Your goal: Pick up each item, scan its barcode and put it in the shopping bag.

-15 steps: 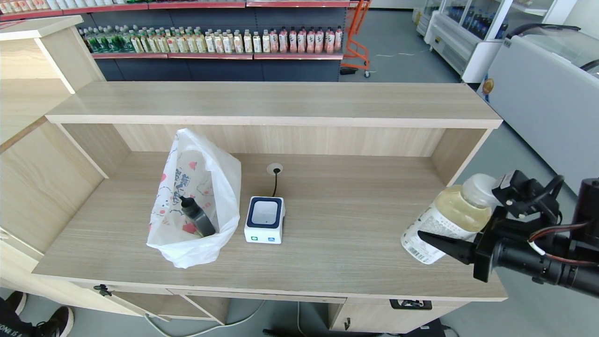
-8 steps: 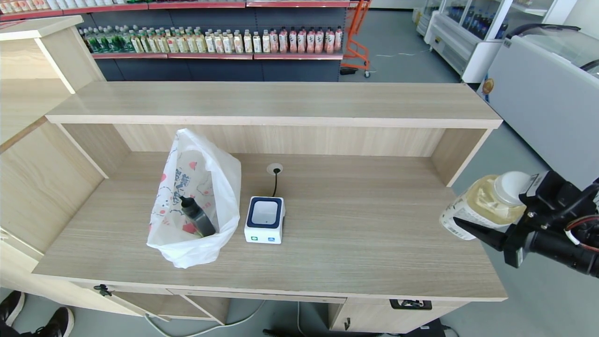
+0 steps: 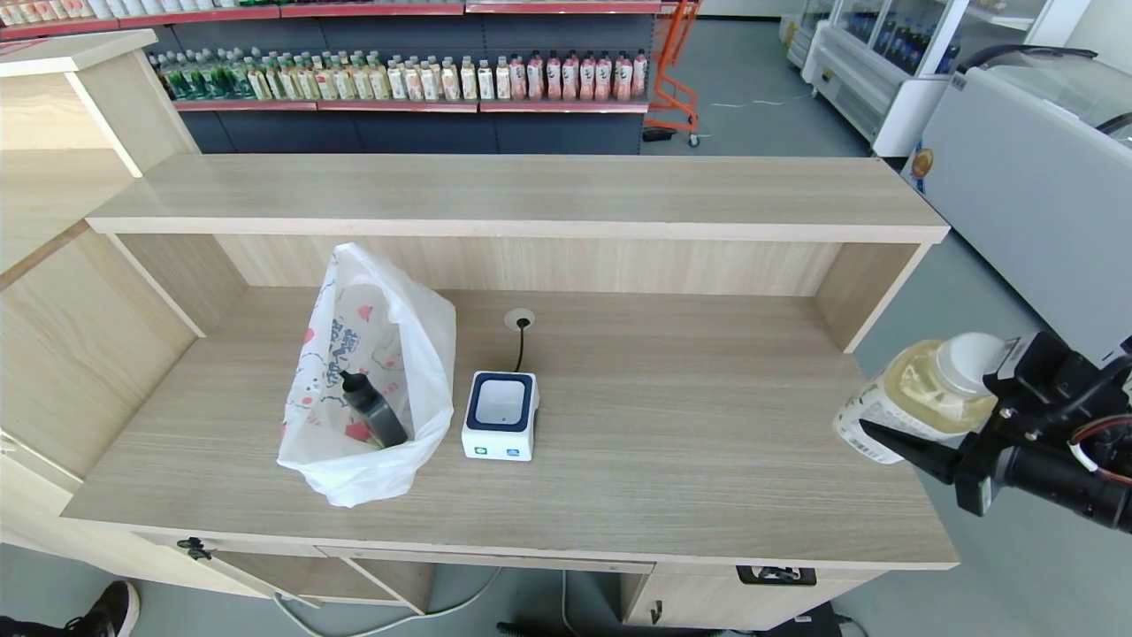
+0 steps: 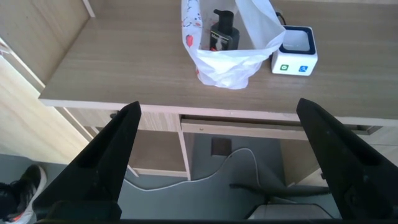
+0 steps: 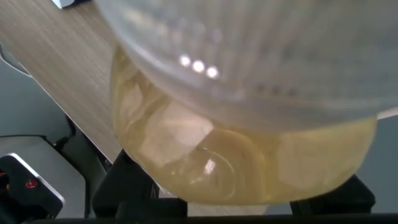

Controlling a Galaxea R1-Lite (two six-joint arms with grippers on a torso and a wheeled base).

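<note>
My right gripper (image 3: 951, 416) is shut on a bottle of pale yellow drink (image 3: 915, 398) with a white cap and white label, held tilted in the air just off the counter's right end. Up close, the same bottle (image 5: 242, 137) shows from the cap end. A white shopping bag (image 3: 367, 372) with red prints stands open on the counter's left part, a dark pump bottle (image 3: 373, 409) inside it. Right of the bag sits the white and blue barcode scanner (image 3: 500, 414). My left gripper (image 4: 224, 162) is open, raised in front of the counter, facing the shopping bag (image 4: 230, 43) and scanner (image 4: 297, 51).
The wooden counter (image 3: 654, 425) has a raised back shelf (image 3: 513, 190) and side walls. The scanner's cable runs to a hole (image 3: 519, 318) at the back. Shelves of bottles (image 3: 398, 75) and freezers (image 3: 1017, 150) stand behind. A shoe (image 3: 110, 606) shows at the lower left.
My right gripper carried the yellow drink bottle from over the counter's right edge out to the right, off the counter, then dipped slightly. The shoes at the lower left have shifted.
</note>
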